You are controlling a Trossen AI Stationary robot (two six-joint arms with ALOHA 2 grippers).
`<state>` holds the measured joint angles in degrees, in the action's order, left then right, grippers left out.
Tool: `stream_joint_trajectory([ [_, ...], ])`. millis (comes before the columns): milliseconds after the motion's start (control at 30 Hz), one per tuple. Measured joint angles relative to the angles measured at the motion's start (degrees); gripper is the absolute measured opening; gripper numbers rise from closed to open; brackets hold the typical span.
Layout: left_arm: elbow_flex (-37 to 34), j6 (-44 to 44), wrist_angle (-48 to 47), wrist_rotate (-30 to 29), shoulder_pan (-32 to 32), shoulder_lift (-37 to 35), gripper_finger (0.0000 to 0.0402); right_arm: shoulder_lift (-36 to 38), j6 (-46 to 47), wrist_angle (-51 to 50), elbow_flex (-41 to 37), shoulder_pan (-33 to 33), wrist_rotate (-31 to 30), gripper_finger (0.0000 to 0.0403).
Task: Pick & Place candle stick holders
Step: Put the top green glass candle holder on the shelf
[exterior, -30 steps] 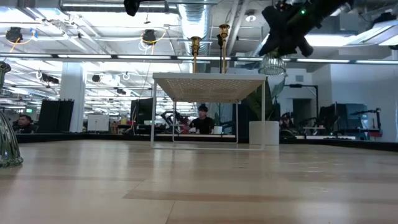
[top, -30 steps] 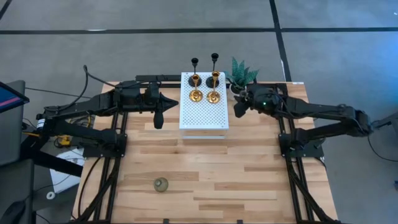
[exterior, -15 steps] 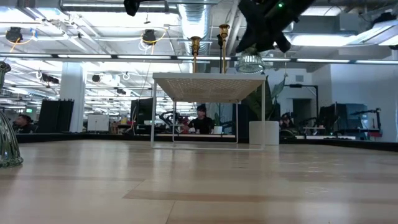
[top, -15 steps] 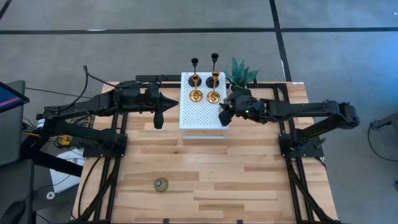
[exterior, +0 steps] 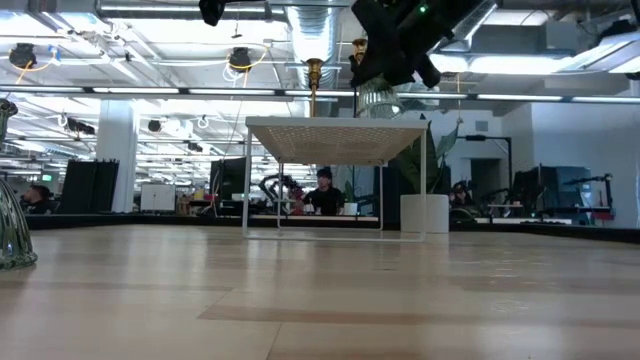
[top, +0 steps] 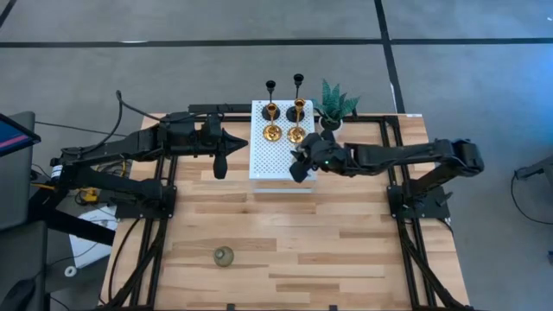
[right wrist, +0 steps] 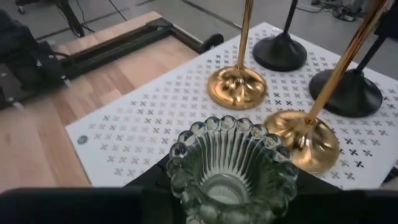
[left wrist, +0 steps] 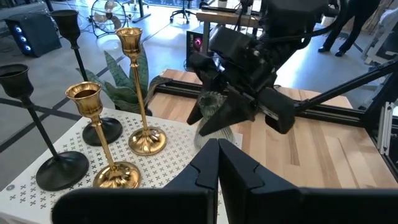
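Observation:
My right gripper [top: 300,168] is shut on a squat pale-green glass holder [right wrist: 230,165], a little above the near right part of the white perforated stand [top: 278,166]. In the low view the holder [exterior: 378,98] hangs just over the stand's top. Two gold holders [top: 272,131] [top: 297,134] and two slim black ones [right wrist: 283,51] [right wrist: 345,90] stand on their round bases at the stand's far end. A second glass holder [top: 224,256] stands on the table near the front. My left gripper [top: 219,164] is shut and empty, left of the stand. My right gripper holds the glass holder by its ribbed bowl [left wrist: 214,121], slanting down from the table's right side. The holder itself hides where the fingers meet it in the right wrist view. The holder hangs below the fingers, its beaded rim [right wrist: 205,127] up, clear of the stand.
A small green plant in a white pot [top: 335,104] stands just right of the stand's far corner. The near part of the stand's top [right wrist: 130,134] is bare. Bare wooden table lies in front of the stand [top: 285,225].
My right gripper has carried the glass holder toward the table's left edge, from beside the plant to over the stand's near right part. The holder stays lifted clear and upright.

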<state>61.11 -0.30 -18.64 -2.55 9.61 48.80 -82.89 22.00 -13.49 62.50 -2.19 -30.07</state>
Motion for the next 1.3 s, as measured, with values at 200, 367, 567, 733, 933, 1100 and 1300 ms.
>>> stream_joint_trajectory([
  [200,0.0,0.0,0.0,0.0,0.0,0.0,0.0008,-2.2,0.0,2.5,0.0,-0.2,0.0,0.0133],
  [367,0.0,0.0,-0.7,0.0,0.0,0.0,0.0008,-3.5,0.0,3.8,0.1,-0.2,-0.3,0.0121],
  [567,0.0,0.0,-1.0,0.0,0.0,0.0,0.0008,-3.7,0.0,2.6,0.0,-0.2,-0.4,0.0147],
  [733,0.0,0.0,-1.1,0.0,0.0,0.0,0.0008,-3.7,-0.1,1.9,0.0,-0.2,-0.4,0.0129],
  [933,0.0,0.0,-2.0,0.0,0.0,0.0,0.0008,-3.0,-2.4,1.2,0.0,0.3,0.1,0.0124],
  [1100,0.0,0.0,-2.4,0.0,0.0,0.0,0.0008,-1.6,-2.5,0.1,-0.1,0.3,0.2,0.0205],
  [1300,0.0,0.0,-2.4,0.0,0.0,0.0,0.0008,-0.3,-2.5,-1.2,0.0,-0.3,0.2,0.0273],
])
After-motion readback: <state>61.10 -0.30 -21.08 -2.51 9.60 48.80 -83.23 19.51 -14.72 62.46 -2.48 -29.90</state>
